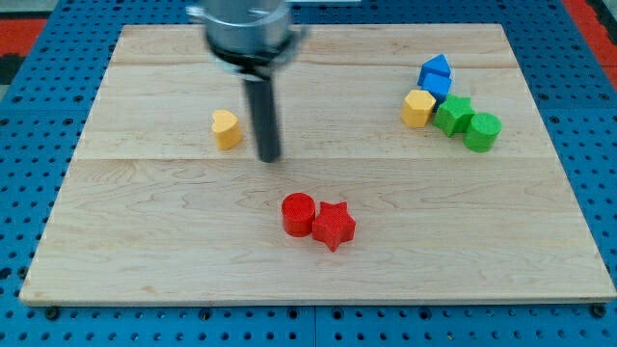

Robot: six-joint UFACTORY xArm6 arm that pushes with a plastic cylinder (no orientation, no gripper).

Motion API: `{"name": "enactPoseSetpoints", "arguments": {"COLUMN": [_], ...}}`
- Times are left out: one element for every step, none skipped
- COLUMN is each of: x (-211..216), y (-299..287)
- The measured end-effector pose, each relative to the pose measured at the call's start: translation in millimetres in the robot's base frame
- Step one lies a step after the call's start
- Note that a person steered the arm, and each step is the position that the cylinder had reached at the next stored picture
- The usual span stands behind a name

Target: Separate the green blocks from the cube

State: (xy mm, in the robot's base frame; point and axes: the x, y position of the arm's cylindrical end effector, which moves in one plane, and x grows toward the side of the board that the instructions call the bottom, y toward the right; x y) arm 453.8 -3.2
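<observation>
Tip [269, 157] is moving bare beside yellow block [226, 128], gripping nothing | green star [452, 115] and green cylinder [482, 131] are touching blue cube [436, 85], far right | looking light, hard, slidy: push their flat sides.

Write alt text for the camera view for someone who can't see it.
A dark rod's tip moves over a wooden board just right of a lone yellow block, far from a cluster at the view's upper right: blue blocks, a yellow block, a green star and a green cylinder. A red cylinder and red star sit touching near the centre bottom.
</observation>
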Motion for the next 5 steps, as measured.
{"name": "enactPoseSetpoints", "arguments": {"x": [34.9,39.8,-28.7,-66.4,-78.9], "y": [121.5,250.3,264.0,287.2,228.7]}}
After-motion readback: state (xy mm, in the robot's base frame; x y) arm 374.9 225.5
